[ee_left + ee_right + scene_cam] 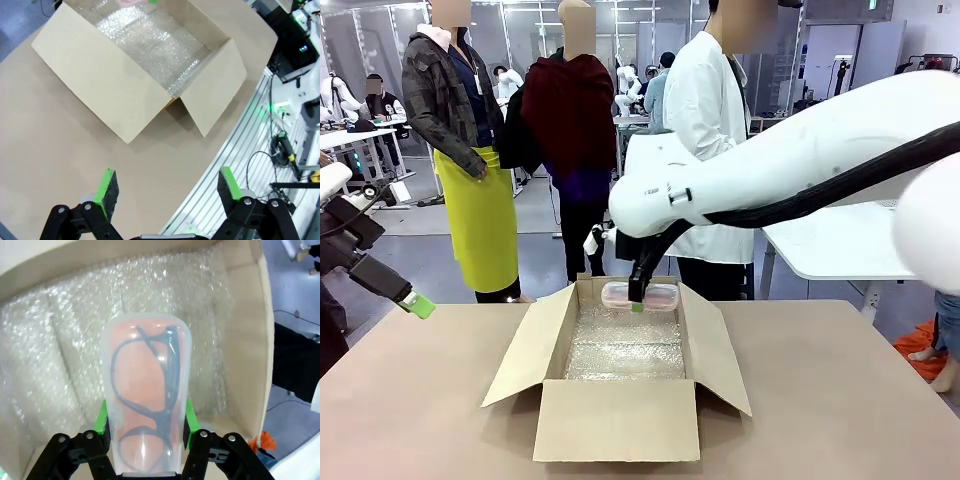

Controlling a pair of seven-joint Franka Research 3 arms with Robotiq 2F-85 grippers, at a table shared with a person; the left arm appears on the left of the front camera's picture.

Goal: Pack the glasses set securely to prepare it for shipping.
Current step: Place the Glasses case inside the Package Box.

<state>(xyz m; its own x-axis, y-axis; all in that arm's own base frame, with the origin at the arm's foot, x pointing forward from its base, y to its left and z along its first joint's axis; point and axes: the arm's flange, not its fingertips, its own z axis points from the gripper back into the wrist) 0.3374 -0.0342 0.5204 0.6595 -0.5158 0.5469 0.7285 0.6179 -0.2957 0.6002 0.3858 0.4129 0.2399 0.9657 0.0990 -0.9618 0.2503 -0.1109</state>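
Front view: the right pincer [637, 300] hangs over the 12 o'clock end of an open cardboard box [620, 420], closed on the pink case [663, 296] across its short width. The case lies level, about at the height of the box rim and clear of the bubble wrap [625, 345] lining the floor. In the right wrist view the green pads [102, 417] press both long sides of the case, and a pair of dark-framed spectacles [150, 375] shows through its translucent shell.

The left pincer [418, 303] hovers at 9 o'clock of the box, well apart from it. Its jaws are spread wide and hold nothing, with bare desk [60, 165] below.

Assessment: the step in hand is placing the pink case into the box. The next move calls for a straight descent until the case rests on the bubble wrap, then release.

Clearances: the far box wall stands just beside the case at 12 o'clock, so any drift that way risks a snag on the rim. The side flaps [715, 350] lean outward at 3 and 9 o'clock, leaving the mouth unobstructed. The lined floor toward 6 o'clock is open and offers ample room. A person in a white coat [705, 110] stands beyond the desk at 12 o'clock, with no hand near the box.
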